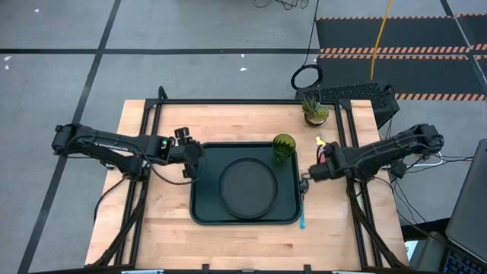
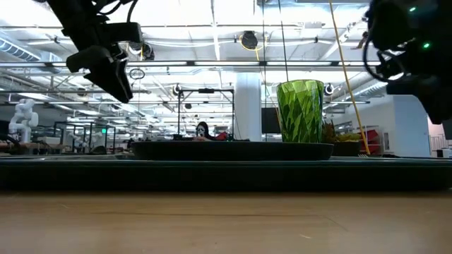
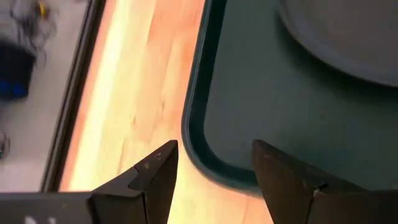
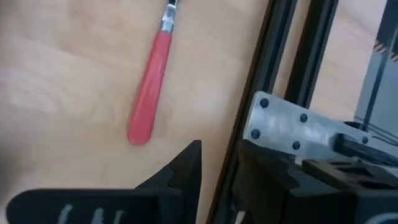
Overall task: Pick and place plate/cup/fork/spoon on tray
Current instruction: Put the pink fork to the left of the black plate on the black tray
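From above, the plate (image 1: 247, 187) and cup (image 1: 284, 148) already sit on the tray (image 1: 202, 210); the right gripper (image 1: 307, 180) hangs over the table to the right of the spoon (image 1: 302, 218), which lies along the tray's right edge, and could nudge it under the lip. The left gripper (image 3: 214, 163) hovers open and empty over the tray corner. In the right wrist view the fork (image 4: 151, 83) lies flat on the table beyond the fingers, handle nearest, and those fingers are parted.
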`<state>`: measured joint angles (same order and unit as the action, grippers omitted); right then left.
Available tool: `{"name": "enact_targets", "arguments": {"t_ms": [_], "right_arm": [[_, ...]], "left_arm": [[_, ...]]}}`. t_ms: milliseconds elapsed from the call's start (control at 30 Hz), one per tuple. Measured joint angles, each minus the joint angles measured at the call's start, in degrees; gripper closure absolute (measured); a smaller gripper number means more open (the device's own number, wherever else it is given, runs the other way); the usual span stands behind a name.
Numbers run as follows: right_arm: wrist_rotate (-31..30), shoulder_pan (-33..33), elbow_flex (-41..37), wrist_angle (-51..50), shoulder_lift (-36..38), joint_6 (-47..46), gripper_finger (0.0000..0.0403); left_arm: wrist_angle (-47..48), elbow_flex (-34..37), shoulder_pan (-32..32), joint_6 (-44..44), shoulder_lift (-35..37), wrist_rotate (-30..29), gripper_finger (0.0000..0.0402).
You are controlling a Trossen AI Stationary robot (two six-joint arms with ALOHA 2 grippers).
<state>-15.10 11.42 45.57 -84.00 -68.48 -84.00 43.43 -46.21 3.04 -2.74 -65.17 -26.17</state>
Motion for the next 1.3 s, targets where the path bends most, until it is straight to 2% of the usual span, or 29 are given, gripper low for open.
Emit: {"name": "enact_targets", "arguments": {"t_ms": [100, 167, 367, 500, 767, 867, 1067, 1200, 1300], "right_arm": [[-3.35, -3.62, -0.27, 1.89, 1.72, 3.07, 0.0303], [-4.80, -5.71, -0.27, 2.90, 3.43, 4.82, 0.0303], [-5.96, -11.16, -0.32, 5.69, 9.72, 9.68, 0.0303], [-5.84, -13.76, -0.32, 6.51, 11.99, 11.77, 0.0303], [-4.62, -22.33, -0.32, 10.83, 11.28, 18.63, 0.0303], [-4.12, -25.72, -0.32, 12.50, 9.82, 21.59, 0.0303], [-0.98, -31.26, -1.69, 17.16, 7.16, 25.91, 0.0302], [5.73, -34.87, -7.48, 26.23, 5.93, 29.25, 0.0293], [6.56, -37.28, -11.33, 27.05, 5.50, 28.91, 0.0281]], "left_arm": [[-7.63, 2.50, -1.46, 6.36, 3.26, 1.52, 0.0193], [-12.77, 4.20, -3.71, 9.29, 6.19, 5.13, 0.0193], [-27.01, 7.80, -12.27, 14.78, 15.35, 23.57, 0.0197], [-31.36, 8.73, -17.32, 15.80, 19.12, 32.43, 0.0243], [-40.49, 8.75, -24.98, 13.69, 20.18, 38.29, 0.0390], [-43.52, 8.75, -26.02, 12.22, 19.69, 42.78, 0.0392], [-42.17, 8.75, -26.22, 11.49, 19.68, 49.01, 0.0398], [-38.93, 8.75, -26.17, 12.99, 19.79, 50.27, 0.0389], [-37.68, 8.75, -26.19, 14.03, 19.83, 50.26, 0.0382]]}}
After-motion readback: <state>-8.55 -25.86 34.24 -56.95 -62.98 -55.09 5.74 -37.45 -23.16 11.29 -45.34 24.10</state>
